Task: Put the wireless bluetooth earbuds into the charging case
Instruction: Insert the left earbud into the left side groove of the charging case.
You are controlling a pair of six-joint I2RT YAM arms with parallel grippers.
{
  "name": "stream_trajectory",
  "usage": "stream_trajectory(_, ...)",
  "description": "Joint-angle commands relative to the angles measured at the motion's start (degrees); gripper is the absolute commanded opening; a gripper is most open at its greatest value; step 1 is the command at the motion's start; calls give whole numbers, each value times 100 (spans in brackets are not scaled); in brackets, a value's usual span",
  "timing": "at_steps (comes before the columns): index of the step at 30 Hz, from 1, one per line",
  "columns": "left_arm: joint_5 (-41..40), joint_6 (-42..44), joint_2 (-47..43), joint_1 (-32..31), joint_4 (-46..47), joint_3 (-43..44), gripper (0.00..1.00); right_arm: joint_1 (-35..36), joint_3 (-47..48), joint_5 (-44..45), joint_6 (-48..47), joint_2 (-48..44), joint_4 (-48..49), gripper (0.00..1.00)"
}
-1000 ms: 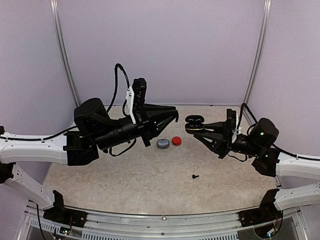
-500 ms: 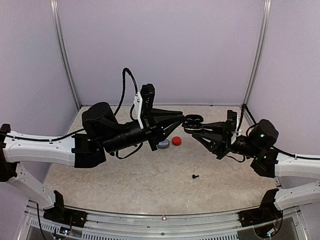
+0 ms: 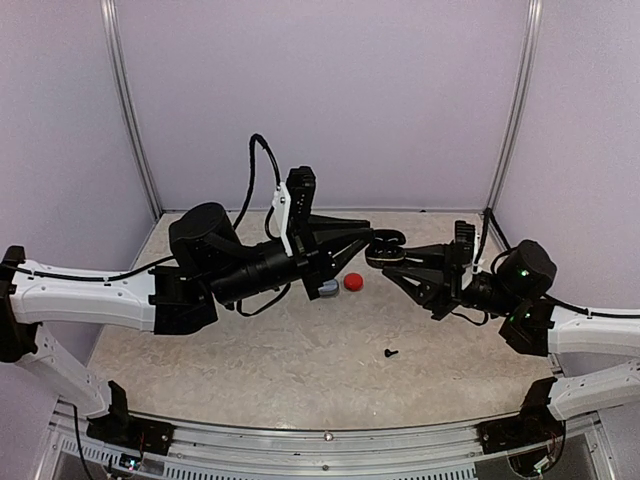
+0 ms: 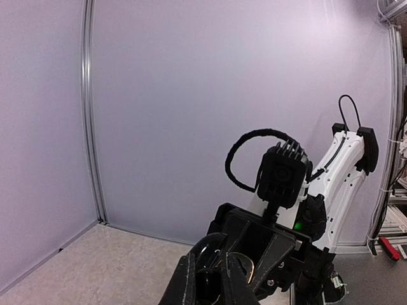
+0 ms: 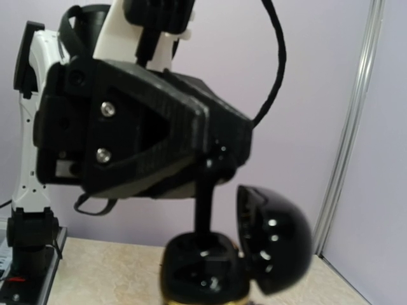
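Observation:
The black charging case is held up off the table with its lid open, my right gripper shut on its base. In the right wrist view the base is low in the middle and the lid stands open to the right. My left gripper reaches in from the left, shut on a black earbud whose stem points down into the base. In the left wrist view that earbud sits between my fingers, just in front of the case. Another black earbud lies on the table.
A grey case and a red case lie shut on the table under the left gripper, the grey one partly hidden by it. Lilac walls with metal corner posts close in the back and sides.
The left arm has moved right and forward, bringing its gripper and earbud up to the open case. The right gripper has shifted slightly left with the case.

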Motion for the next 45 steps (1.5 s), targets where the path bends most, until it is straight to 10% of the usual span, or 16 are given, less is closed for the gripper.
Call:
stream_trajectory(1, -20, 217, 72, -39, 77, 160, 10, 66, -25, -45, 219, -29, 359, 0)
stream_trajectory(45, -52, 290, -123, -29, -177, -57, 31, 66, 10, 221, 420, 182, 740, 0)
